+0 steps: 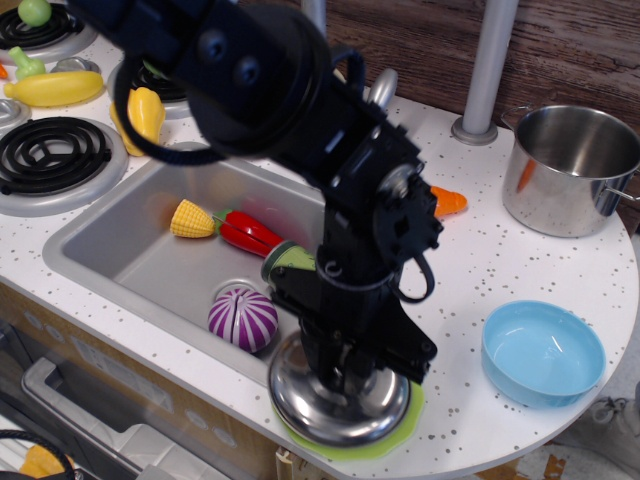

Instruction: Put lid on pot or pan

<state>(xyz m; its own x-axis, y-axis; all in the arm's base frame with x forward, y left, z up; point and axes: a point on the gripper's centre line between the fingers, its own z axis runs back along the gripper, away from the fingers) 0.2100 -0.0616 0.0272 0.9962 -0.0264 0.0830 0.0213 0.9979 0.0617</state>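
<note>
Steel lid (335,400) at the tabletop's (480,270) near edge, tilted over a lime-green plate (395,425). Step in hand, apparently: lifting the lid. End effector (345,375) pressed down at its centre, seemingly pinching the hidden knob. Next: carry it to the steel pot (570,165), well apart at far right.

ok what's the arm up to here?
The end effector is down on the steel lid, right over its centre, so whether it is closed is hidden. The lid sits shifted left off the green plate at the counter's front edge. The open pot waits at the far right, with a blue bowl between them.
</note>
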